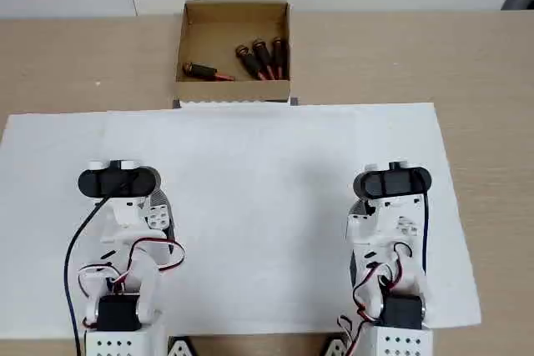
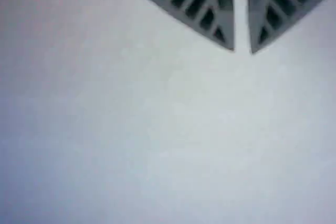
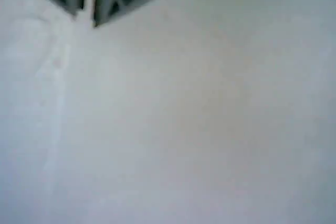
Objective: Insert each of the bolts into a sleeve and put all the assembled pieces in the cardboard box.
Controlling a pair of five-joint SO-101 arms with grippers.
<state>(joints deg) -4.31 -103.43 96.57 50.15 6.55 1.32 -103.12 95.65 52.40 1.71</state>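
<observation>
In the cardboard box [image 1: 225, 32], three bolts [image 1: 263, 58] lie near-to-far, fourth bolt [image 1: 204, 71] crosswise

Nothing legible turns up in any of the views: no lettering, number, label or sign can be read on the cardboard box [image 1: 236, 12] or on the white paper sheet [image 1: 259, 172].

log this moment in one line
cardboard box: four assembled pieces inside | left gripper: shut, over white sheet | right gripper: shut, over white sheet
</observation>
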